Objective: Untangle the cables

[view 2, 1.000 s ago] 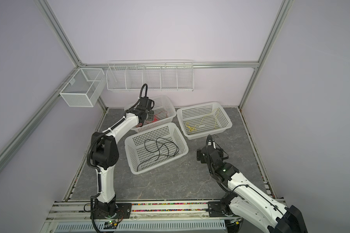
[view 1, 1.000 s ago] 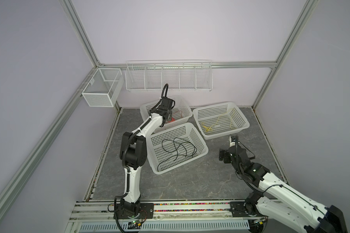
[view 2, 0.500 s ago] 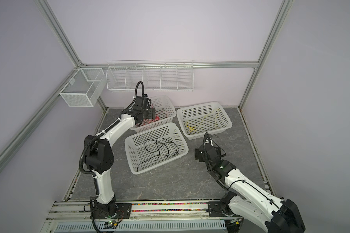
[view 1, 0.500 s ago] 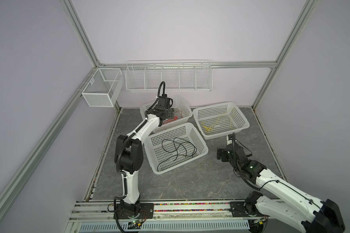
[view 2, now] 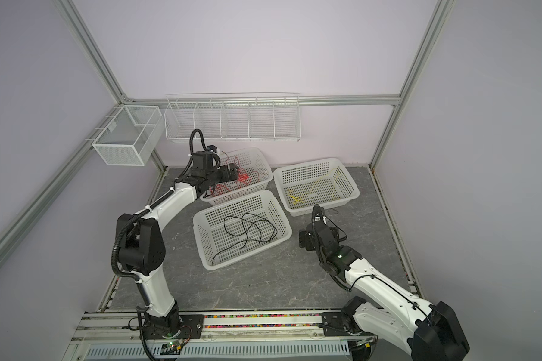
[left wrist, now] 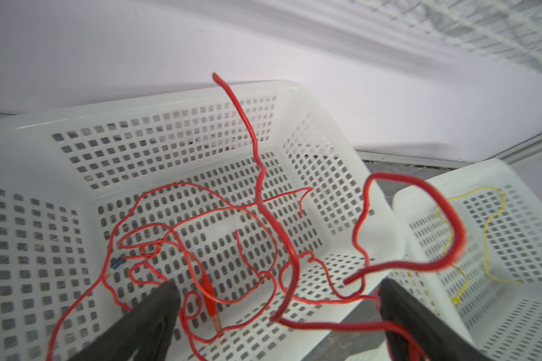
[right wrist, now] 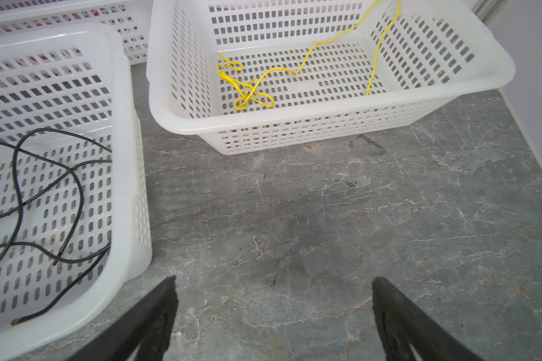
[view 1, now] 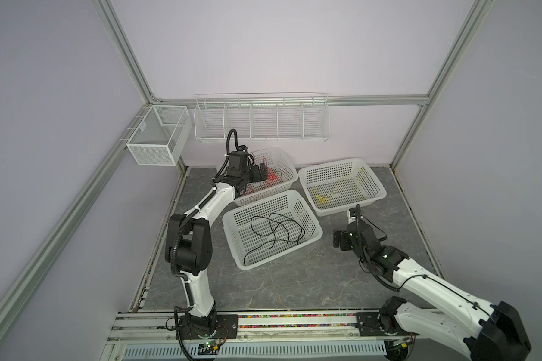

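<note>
Now: the red cables lie tangled in the rear basket, with one strand rising past its rim. We note the left gripper directly over that basket, jaws spread, pinching nothing. The right gripper, likewise spread, sits well apart from it, so the left is nearer.

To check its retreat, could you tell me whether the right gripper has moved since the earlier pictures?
Yes: in both top views the right gripper has edged left, nearer the middle basket.
</note>
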Motion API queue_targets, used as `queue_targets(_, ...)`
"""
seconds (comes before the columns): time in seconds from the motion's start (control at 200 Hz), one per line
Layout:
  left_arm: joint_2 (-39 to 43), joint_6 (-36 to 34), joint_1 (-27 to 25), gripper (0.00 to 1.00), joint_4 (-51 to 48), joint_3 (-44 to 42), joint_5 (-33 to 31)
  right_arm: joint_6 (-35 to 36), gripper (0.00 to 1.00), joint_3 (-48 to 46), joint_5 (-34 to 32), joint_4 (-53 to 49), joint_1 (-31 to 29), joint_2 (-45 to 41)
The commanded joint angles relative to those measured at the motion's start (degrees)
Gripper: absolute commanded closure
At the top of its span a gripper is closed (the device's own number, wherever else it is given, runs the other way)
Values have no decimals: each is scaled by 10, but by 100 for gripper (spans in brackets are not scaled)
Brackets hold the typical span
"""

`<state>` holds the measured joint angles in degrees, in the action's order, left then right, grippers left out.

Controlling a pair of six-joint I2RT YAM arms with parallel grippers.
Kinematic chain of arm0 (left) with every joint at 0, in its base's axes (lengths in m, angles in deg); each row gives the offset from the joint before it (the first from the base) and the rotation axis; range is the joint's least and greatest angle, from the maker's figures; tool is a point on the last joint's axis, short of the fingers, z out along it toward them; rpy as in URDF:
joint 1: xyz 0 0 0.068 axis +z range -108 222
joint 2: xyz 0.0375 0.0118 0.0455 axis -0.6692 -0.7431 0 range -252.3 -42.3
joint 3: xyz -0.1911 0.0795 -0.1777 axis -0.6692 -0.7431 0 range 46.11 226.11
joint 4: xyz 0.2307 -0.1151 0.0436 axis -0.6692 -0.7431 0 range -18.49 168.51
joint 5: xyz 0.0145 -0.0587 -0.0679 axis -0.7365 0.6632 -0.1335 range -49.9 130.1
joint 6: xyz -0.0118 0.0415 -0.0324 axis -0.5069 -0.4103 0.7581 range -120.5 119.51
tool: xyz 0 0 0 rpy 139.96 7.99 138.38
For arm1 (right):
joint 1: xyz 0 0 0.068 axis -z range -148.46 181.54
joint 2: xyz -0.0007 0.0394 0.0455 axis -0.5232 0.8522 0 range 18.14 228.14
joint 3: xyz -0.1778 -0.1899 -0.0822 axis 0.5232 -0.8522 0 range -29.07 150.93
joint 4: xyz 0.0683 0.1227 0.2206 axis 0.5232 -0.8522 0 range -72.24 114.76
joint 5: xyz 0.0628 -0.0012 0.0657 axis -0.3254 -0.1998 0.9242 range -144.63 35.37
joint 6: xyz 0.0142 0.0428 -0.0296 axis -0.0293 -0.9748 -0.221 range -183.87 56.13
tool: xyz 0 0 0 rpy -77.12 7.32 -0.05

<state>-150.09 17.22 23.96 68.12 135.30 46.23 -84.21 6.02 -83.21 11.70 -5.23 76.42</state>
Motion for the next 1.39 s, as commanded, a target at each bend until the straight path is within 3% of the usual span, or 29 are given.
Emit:
queue_targets(0.0,24,41,0,1,17,4,22,20,2,35,31,49,2,17)
queue_targets(0.375,40,50,1,0,-18,4,47,78,4,195,223,194,1,193)
queue_targets(0.785,48,11,2,1,-83,14,67,176,5,347,366,275,-7,360)
queue_targets(1.145,59,-13,2,2,-116,18,85,245,6,455,428,267,-12,462)
queue_targets(1.39,77,-20,1,3,-126,10,118,270,11,511,425,245,-13,505)
